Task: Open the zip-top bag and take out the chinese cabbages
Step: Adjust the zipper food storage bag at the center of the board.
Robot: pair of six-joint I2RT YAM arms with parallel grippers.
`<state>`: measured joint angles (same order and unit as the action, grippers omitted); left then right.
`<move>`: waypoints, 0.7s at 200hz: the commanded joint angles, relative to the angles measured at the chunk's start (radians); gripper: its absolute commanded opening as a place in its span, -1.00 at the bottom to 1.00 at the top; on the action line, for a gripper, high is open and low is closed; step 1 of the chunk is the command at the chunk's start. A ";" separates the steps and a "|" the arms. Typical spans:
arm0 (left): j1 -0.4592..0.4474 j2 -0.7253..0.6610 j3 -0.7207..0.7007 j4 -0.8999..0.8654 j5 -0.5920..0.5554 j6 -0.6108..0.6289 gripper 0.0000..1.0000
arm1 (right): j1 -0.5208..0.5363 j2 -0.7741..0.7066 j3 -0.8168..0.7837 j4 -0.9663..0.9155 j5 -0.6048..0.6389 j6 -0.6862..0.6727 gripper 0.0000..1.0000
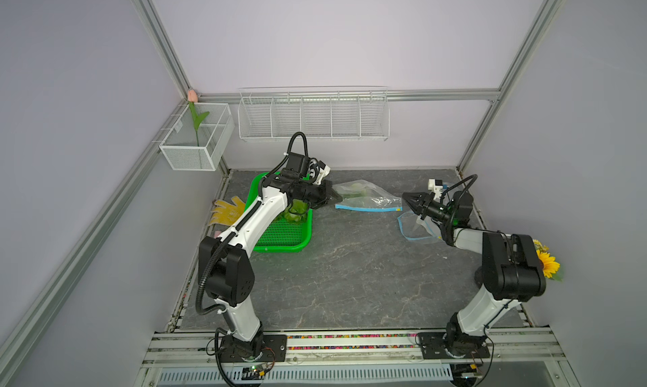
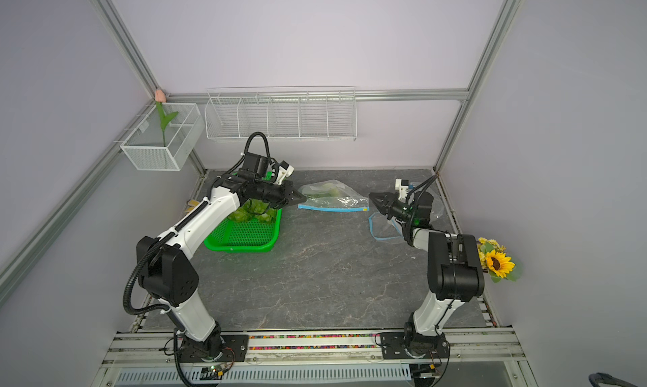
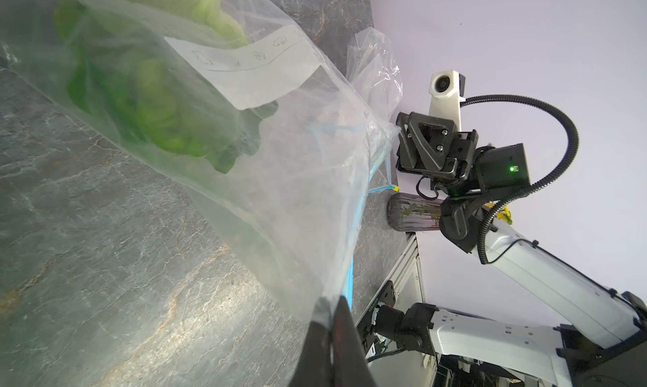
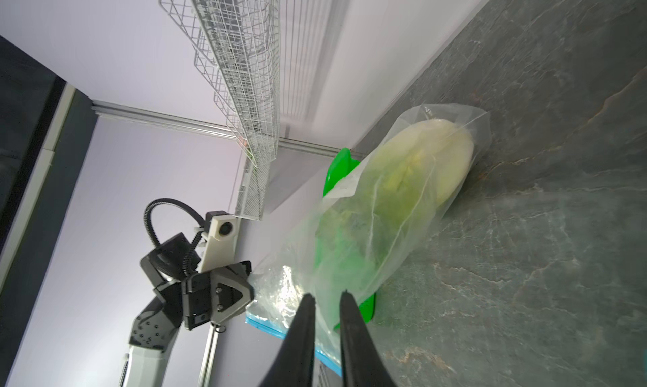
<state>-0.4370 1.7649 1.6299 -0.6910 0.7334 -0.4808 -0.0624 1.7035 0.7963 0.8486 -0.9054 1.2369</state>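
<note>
Chinese cabbages (image 1: 353, 189): one head inside zip-top bag (image 1: 371, 201), mid-frame in both top views, on counter (image 1: 350, 262). Left pincer (image 3: 332, 303) clamps bag corner; right pincer (image 4: 327, 296) narrow, at zip end, grip unclear. Judged step: opening. Next, you likely pull the seal apart.

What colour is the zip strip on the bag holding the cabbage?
Light blue; the zip strip shows best in a top view.

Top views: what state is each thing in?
Clear zip-top bag with blue seal: zip edge held up, seal looks closed, leafy green cabbage inside.
Left tool: shut on the bag's corner.
Right tool: jaws slightly apart at the bag's other end.
Green perforated plastic basket: holds more cabbages.
</note>
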 commanded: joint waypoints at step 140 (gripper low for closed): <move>0.002 0.004 -0.021 -0.002 0.027 0.028 -1.00 | 0.101 -0.098 0.222 -0.654 0.043 -0.480 -0.51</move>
<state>-0.4366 1.7653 1.6165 -0.6807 0.7422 -0.4793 0.0429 1.6054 1.0092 0.1715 -0.8165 0.7303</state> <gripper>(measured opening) 0.050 0.342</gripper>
